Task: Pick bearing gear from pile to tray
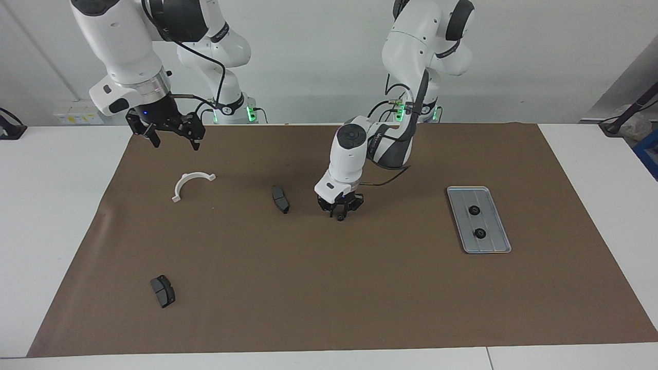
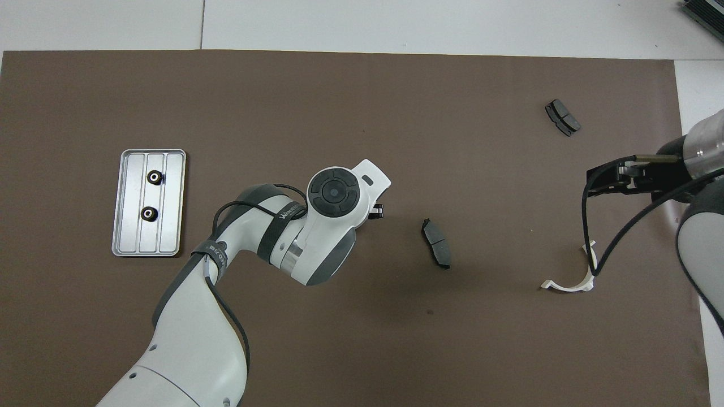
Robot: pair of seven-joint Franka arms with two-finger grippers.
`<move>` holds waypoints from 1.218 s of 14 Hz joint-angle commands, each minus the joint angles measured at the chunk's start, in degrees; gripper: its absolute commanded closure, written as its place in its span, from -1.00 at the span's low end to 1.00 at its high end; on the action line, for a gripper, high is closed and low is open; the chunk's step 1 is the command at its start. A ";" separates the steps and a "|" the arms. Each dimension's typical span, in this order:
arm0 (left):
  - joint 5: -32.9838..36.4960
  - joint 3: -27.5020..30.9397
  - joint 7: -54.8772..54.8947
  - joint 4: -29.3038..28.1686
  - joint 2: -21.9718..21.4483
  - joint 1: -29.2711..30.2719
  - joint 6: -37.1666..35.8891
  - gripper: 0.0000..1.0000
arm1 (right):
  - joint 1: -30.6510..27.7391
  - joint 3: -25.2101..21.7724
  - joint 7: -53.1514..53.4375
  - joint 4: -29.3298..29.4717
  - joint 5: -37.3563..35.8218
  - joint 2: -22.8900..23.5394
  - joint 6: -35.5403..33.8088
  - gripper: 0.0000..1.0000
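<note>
My left gripper (image 1: 340, 213) reaches down to the middle of the brown mat, and its fingers are closing on a small black bearing gear (image 1: 341, 218) at mat level. In the overhead view the left wrist (image 2: 334, 195) hides the gripper and the gear. The silver tray (image 1: 494, 204) (image 2: 172, 203) lies toward the left arm's end and holds two black bearing gears (image 1: 474, 210) (image 1: 480, 234). Of the pile I see a white half-ring bracket (image 1: 192, 184) (image 2: 571, 280) and two dark grey pads (image 1: 280, 199) (image 1: 163, 291). My right gripper (image 1: 172, 136) (image 2: 616, 175) waits open and empty, raised over the mat above the bracket.
The brown mat (image 1: 329, 288) covers most of the white table. One pad (image 2: 436, 243) lies close beside the left gripper, toward the right arm's end. The other pad (image 2: 562, 117) lies farthest from the robots, at the right arm's end.
</note>
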 commanded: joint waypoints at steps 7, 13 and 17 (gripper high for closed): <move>1.03 0.83 0.13 -2.93 -2.13 -0.91 1.78 0.59 | -0.74 0.43 -1.32 -1.43 0.98 -1.45 0.26 -1.00; 1.03 0.83 0.13 -2.75 -2.13 -0.65 1.78 0.78 | -0.74 0.43 -1.32 -1.43 0.98 -1.45 0.26 -1.00; 1.11 1.36 0.30 1.01 -1.51 0.67 -0.41 0.80 | -0.74 0.52 -1.32 -1.43 0.98 -1.45 0.26 -1.00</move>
